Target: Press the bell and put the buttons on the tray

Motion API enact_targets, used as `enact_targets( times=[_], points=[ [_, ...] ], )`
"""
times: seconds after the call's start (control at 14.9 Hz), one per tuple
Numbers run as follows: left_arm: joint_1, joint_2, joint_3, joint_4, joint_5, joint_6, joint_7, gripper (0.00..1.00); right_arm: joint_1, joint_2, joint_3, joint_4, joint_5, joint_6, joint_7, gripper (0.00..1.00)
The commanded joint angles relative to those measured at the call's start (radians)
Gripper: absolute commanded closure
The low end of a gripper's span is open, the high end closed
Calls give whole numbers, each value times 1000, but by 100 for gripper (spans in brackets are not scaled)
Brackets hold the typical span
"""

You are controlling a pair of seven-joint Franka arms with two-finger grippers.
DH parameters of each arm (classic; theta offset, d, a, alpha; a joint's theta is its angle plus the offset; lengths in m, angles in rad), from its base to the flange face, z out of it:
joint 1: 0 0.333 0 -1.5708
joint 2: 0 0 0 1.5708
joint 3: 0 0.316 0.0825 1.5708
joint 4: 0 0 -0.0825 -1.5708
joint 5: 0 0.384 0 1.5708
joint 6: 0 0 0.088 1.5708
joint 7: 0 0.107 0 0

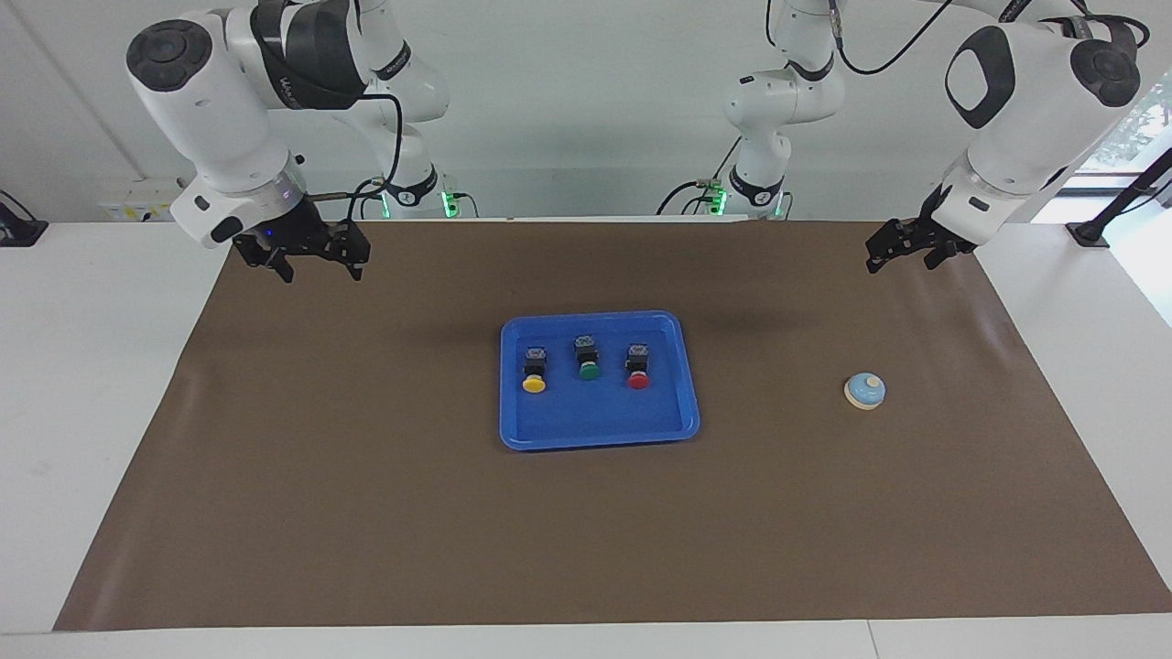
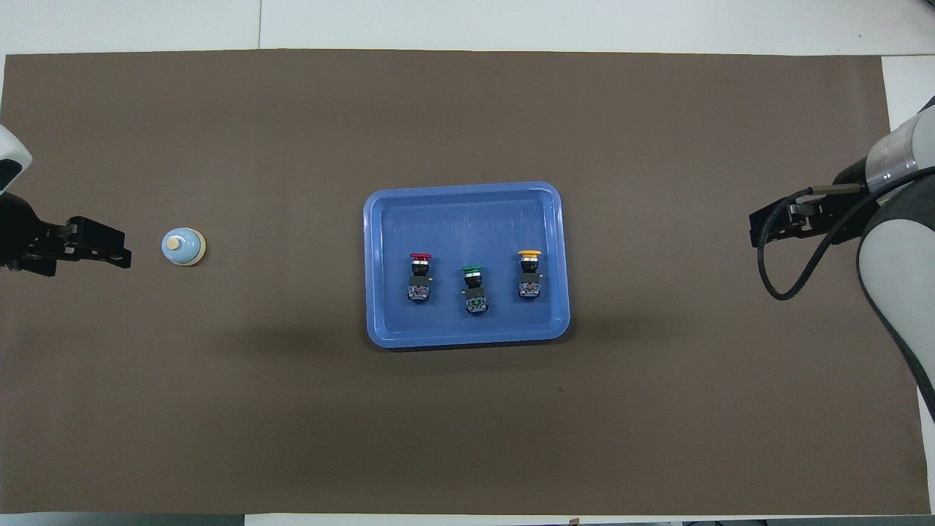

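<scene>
The blue tray (image 1: 597,423) lies in the middle of the brown mat; it also shows in the overhead view (image 2: 467,219). Three buttons lie in it in a row: yellow (image 1: 534,371) (image 2: 529,274) toward the right arm's end, green (image 1: 588,359) (image 2: 473,288) in the middle, red (image 1: 638,366) (image 2: 419,277) toward the left arm's end. The bell (image 1: 864,391) (image 2: 182,246) stands on the mat toward the left arm's end. My left gripper (image 1: 902,259) (image 2: 117,246) hangs open and empty in the air, apart from the bell. My right gripper (image 1: 320,268) (image 2: 756,226) hangs open and empty over the mat's other end.
The brown mat (image 1: 366,513) covers most of the white table (image 1: 92,384). Nothing else lies on it besides the tray and the bell. Both arm bases stand at the robots' edge of the table.
</scene>
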Motion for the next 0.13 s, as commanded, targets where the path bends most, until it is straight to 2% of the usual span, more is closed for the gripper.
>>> enact_targets(
  times=[0.0, 0.07],
  points=[
    [3, -3, 4, 2, -4, 11, 0, 0, -13, -21, 11, -20, -10, -5, 0, 0],
    [3, -3, 4, 2, -4, 11, 0, 0, -13, -21, 11, -20, -10, -5, 0, 0]
  ],
)
